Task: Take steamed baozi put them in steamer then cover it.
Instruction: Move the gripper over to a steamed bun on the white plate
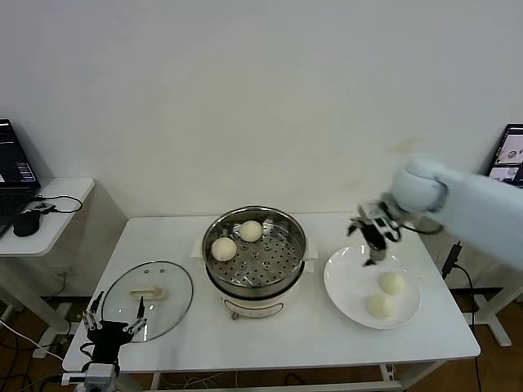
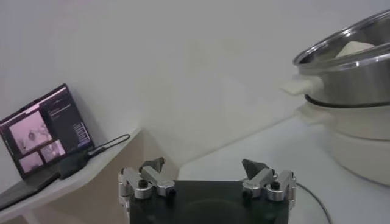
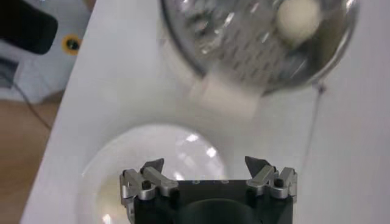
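Observation:
The steamer (image 1: 254,255) stands mid-table on its cream base, uncovered, with two baozi (image 1: 224,248) (image 1: 250,231) on its perforated tray. Two more baozi (image 1: 391,282) (image 1: 379,305) lie on the white plate (image 1: 347,278) to the right. My right gripper (image 1: 373,235) hovers open and empty above the plate's far left rim; its wrist view shows the plate (image 3: 155,158) below, the steamer (image 3: 244,49) beyond and one baozi (image 3: 297,17) inside. The cover (image 1: 148,299), clear glass with a cream handle, lies flat at the front left. My left gripper (image 1: 114,327) hovers open and empty at the cover's near edge.
A side table (image 1: 57,214) at the left carries a laptop (image 1: 12,175) and a mouse (image 1: 26,223); the left wrist view shows that laptop (image 2: 42,131) and the steamer's wall (image 2: 350,79). A second screen (image 1: 507,155) stands at the far right. A cable (image 1: 453,261) hangs off the right table edge.

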Controlling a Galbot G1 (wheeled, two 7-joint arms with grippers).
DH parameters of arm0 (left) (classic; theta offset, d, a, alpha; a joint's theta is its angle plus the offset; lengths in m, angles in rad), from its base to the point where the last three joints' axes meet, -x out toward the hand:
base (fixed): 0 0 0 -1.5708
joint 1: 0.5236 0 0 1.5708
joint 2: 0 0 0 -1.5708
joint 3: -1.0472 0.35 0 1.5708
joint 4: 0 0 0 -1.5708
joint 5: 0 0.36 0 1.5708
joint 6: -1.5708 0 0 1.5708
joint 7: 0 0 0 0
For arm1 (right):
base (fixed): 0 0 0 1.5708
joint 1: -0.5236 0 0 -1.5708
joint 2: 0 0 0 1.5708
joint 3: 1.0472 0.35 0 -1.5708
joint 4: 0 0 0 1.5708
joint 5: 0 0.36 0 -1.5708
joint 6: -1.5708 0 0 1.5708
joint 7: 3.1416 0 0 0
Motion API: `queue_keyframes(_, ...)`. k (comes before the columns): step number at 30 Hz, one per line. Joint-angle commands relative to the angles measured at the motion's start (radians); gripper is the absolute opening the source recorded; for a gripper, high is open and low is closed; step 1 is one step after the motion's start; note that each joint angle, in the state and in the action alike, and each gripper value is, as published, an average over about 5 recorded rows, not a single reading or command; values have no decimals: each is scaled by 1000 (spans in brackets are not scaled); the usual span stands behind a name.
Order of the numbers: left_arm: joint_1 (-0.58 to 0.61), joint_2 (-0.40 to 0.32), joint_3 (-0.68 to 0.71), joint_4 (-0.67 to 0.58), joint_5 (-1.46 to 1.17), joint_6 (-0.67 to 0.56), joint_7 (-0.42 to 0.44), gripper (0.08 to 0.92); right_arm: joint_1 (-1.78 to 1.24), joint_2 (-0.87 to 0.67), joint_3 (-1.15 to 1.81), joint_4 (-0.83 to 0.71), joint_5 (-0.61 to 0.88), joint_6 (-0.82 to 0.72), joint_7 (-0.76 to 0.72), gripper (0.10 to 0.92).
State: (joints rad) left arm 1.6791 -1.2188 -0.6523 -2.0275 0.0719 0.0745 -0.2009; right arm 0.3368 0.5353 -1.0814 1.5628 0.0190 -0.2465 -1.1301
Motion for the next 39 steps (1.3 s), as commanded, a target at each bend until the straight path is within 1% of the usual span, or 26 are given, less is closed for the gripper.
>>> queue_keyframes(1,2,-6,4,-8,2,9,3,823,-351,-129,199,11,-151,32,2,823)
queue_keyframes(7,6,-12,1,-9,3,11,5,823,-441,-82,260,-50,-170,25,28,823)
queue_keyframes(14,10,-8,-12,-4,0,12,7,823,-472,-14,285,-125,-191,29,42,823)
queue_keyframes(28,7,-7,-22,6,0,11,6,823,-487,66,295,-178,-210,26,68,820)
queue_keyframes(31,6,-7,-22,8,0,11,6,823,-491,72,301,-187,-220,24,70,797)
queue_keyframes(39,6,-9,-22,8,1,11,5,823,-490,80,308,-191,-221,19,68,679)
